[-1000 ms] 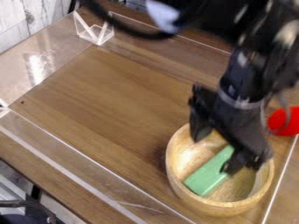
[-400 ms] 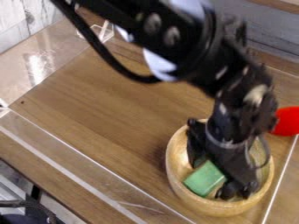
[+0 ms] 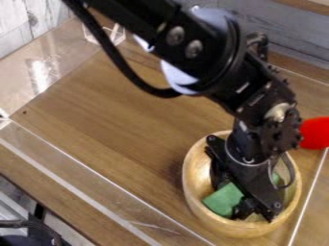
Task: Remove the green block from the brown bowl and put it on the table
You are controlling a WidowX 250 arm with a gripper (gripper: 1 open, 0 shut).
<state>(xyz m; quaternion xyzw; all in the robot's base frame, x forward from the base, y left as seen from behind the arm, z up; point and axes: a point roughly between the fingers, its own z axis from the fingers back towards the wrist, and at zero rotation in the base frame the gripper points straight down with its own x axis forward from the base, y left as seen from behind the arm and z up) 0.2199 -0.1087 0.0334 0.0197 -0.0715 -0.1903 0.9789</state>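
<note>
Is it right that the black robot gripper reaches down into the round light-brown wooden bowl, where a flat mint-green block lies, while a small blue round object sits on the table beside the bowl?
Not quite: the camera view shows the small round object is red, not blue. The rest holds: the black robot gripper reaches into the round light-brown wooden bowl holding the flat mint-green block.

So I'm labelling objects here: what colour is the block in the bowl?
Mint green; the block shows in the camera view, partly behind the gripper.

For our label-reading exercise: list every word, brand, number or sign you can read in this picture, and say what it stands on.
None: no legible text on the gripper, green block, brown bowl, red object or table.
</note>
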